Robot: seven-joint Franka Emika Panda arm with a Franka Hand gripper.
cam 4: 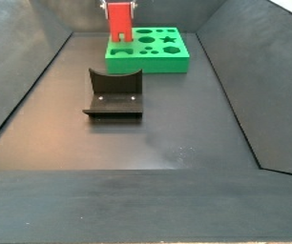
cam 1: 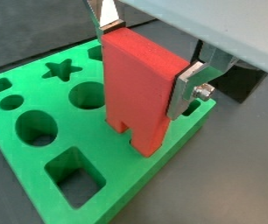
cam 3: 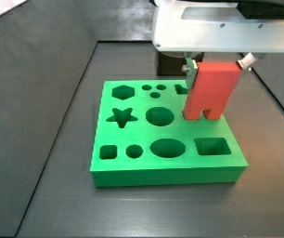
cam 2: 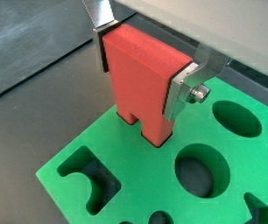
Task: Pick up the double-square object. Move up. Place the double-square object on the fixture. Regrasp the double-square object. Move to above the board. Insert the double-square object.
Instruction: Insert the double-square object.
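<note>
Now your gripper (cam 2: 148, 72) pinches the red block (cam 1: 143, 87) by its upper end, prongs pointing down, above the green board (cam 3: 170, 165) near one edge. Held upright so the notch end leads into a cut-out. Fixture (cam 4: 114, 95) stands apart, bare.

Gripper (cam 3: 215, 61) holds double-square object (cam 3: 211, 89) above board (cam 3: 166, 130); fixture (cam 4: 114, 93) apart.

Red double-square object (cam 3: 211, 89), silver gripper (cam 1: 148, 54) above, bright green board (cam 3: 170, 165), black fixture (cam 4: 114, 93)
</note>
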